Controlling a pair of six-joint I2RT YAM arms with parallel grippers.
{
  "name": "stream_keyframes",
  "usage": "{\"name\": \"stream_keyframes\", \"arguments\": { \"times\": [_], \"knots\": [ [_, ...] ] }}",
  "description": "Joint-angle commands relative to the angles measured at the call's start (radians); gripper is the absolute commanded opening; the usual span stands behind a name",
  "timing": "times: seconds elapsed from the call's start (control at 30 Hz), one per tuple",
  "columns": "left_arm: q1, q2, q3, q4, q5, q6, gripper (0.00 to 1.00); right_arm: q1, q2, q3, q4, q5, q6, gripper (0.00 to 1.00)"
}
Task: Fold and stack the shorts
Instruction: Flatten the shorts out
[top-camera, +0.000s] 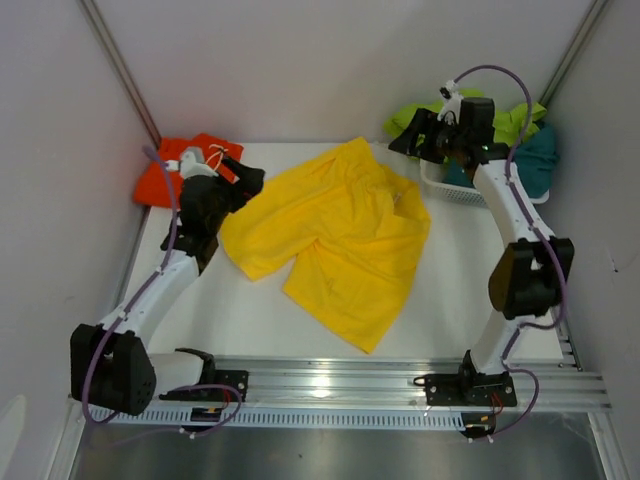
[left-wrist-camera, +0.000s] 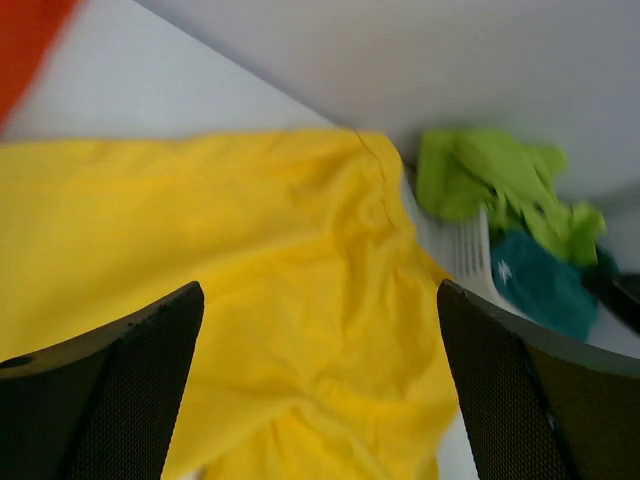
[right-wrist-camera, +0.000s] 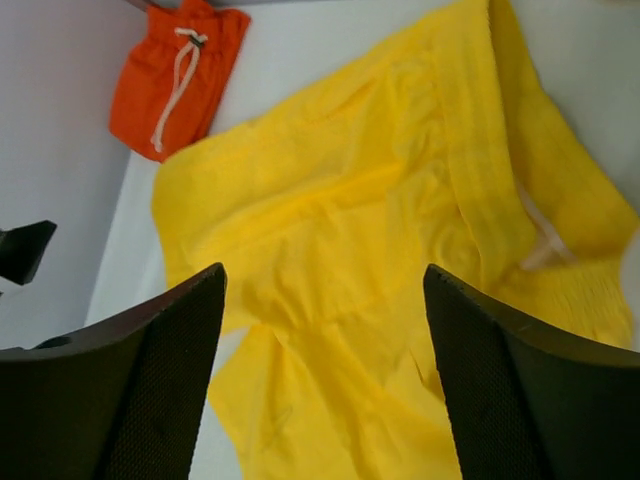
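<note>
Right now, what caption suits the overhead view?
The left gripper and right gripper hover open beside yellow shorts spread on the table.

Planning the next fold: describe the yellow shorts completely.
The yellow shorts are soft, plain bright fabric, unfolded and spread flat but wrinkled, lying diagonally on the table. The gathered waistband, with a pale drawstring showing, points far right, close by the basket; the two legs splay toward the left and the near edge. Nothing grips them.

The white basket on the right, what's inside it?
Lime green shorts and teal shorts are heaped in the white basket, spilling over its rim. Anything beneath those two is covered, so I can't tell if more is in there.
</note>
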Motion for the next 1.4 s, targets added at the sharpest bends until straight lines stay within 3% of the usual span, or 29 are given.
{"name": "stream_keyframes", "arguments": {
  "times": [0.0,0.13,0.17,0.27,0.47,0.57,0.93,1.23,1.37],
  "knots": [
    [-0.177,-0.069,-0.037,-0.124,-0.021,0.094,0.99,-0.024,-0.173,-0.256,-0.045,0.13,-0.121,0.78],
    [-0.408,-0.072,0.03,-0.258,-0.043,0.209,0.99,-0.024,-0.287,-0.41,-0.097,0.231,-0.149,0.7],
    [-0.515,-0.06,0.042,-0.337,-0.111,0.237,0.99,-0.024,-0.305,-0.462,-0.118,0.271,-0.141,0.68],
    [-0.693,-0.04,0.056,-0.393,-0.167,0.269,0.99,-0.026,-0.373,-0.545,-0.108,0.326,-0.103,0.66],
    [-0.986,0.066,0.091,-0.402,-0.213,0.353,0.98,-0.029,-0.367,-0.644,-0.039,0.4,-0.08,0.57],
    [-1.068,0.187,0.165,-0.436,-0.257,0.369,0.98,-0.027,-0.32,-0.628,-0.031,0.42,-0.075,0.54],
    [-1.151,0.525,0.351,-0.529,-0.245,0.381,0.98,-0.009,-0.203,-0.642,0.013,0.466,-0.055,0.53],
    [-1.183,0.589,0.319,-0.545,-0.187,0.326,0.92,0.002,-0.122,-0.639,0.046,0.47,-0.032,0.5],
    [-1.199,0.588,0.302,-0.529,-0.165,0.312,0.91,0.002,-0.089,-0.634,0.056,0.472,-0.025,0.43]
  ]
}}
